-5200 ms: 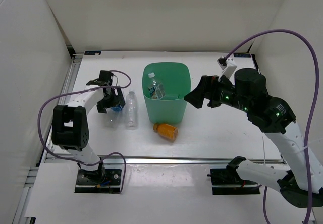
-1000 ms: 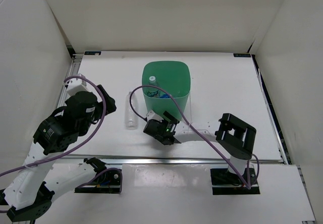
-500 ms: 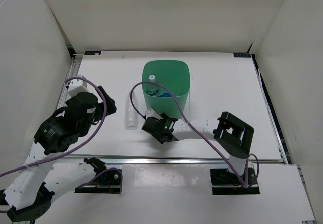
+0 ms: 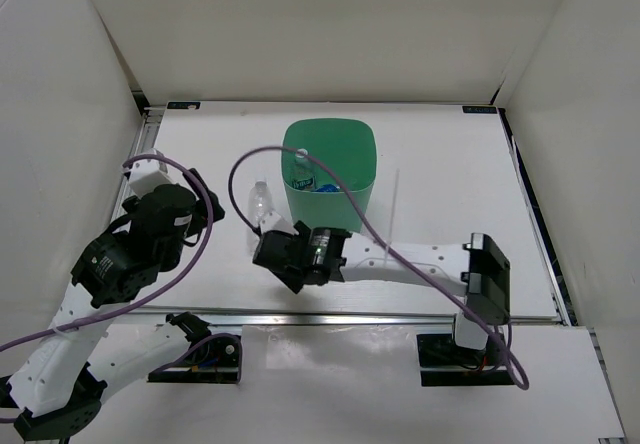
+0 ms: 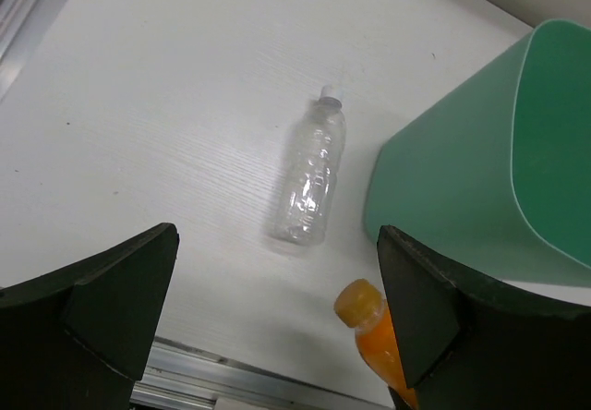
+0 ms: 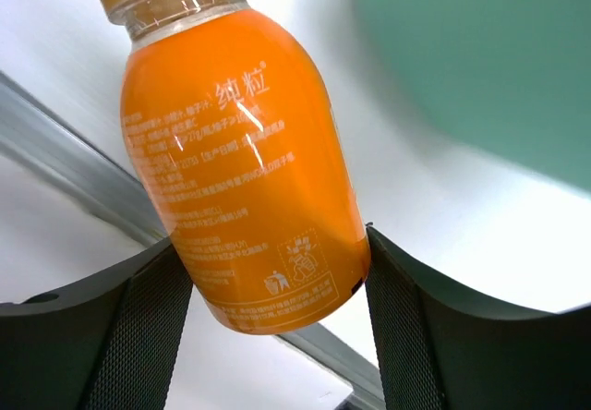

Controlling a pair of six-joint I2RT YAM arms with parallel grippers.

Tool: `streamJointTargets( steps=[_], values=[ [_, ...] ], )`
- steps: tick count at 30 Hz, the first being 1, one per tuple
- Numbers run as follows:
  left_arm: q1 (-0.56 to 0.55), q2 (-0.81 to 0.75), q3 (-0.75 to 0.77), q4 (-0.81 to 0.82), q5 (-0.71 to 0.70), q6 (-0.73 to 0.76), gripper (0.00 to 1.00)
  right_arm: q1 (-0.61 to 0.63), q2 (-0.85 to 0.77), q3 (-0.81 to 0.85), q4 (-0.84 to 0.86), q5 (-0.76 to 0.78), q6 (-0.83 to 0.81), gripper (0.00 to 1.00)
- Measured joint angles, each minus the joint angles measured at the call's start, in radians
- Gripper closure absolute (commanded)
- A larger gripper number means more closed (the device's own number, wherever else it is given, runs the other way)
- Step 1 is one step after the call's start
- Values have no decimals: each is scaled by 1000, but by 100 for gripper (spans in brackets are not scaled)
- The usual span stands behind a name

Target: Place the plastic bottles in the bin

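Observation:
My right gripper (image 6: 272, 313) is shut on the orange bottle (image 6: 240, 161); both mesh pads press its lower body, and its cap points away from the wrist. In the top view the right gripper (image 4: 282, 254) sits left of the bin's near corner and covers that bottle. The left wrist view shows the orange bottle (image 5: 377, 338) by the table's front rail. The plain clear bottle (image 5: 312, 184) lies on the table left of the green bin (image 4: 350, 209), cap away from me. Labelled bottles (image 4: 308, 178) lie inside the bin. My left gripper (image 5: 272, 331) hovers open and holds nothing.
The table's metal front rail (image 5: 212, 373) runs nearer to me than the orange bottle. White walls enclose the table at the left, back and right. The right arm (image 4: 410, 261) stretches low across the table in front of the bin, its purple cable (image 4: 300, 169) arching over the bin.
The right gripper has closed on the orange bottle and carried it left, away from the bin's front. The right arm has stretched out flatter. The left arm has risen.

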Motion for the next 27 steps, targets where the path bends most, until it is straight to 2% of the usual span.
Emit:
streamJointTargets(
  steps=[6, 9, 11, 12, 13, 15, 16, 19, 23, 27],
  values=[
    [0, 0, 0, 27, -102, -3, 0, -18, -53, 419, -106, 124, -38, 97],
    [0, 3, 0, 66, -130, 1, 0, -108, -69, 597, -120, 186, -102, 97],
    [0, 12, 0, 89, -144, 2, 0, -204, -69, 678, -114, 209, -140, 93],
    [0, 22, 0, 99, -148, 3, 0, -255, -69, 704, -110, 213, -161, 87],
    [0, 34, 0, 106, -149, 4, 0, -298, -70, 714, -102, 217, -177, 71],
    [0, 69, 0, 117, -149, 6, 0, -376, -72, 713, -95, 216, -207, 48],
    [0, 90, 0, 125, -147, 11, 0, -397, -72, 707, -94, 210, -216, 27],
    [0, 149, 0, 165, -122, 43, 0, -445, -73, 684, -101, 143, -218, 18],
    [1, 170, -5, 225, -95, 77, 0, -502, -87, 654, -109, 16, -200, 1],
    [3, 172, -24, 260, -81, 74, 0, -542, -122, 631, -122, -85, -185, 0]
  ],
)
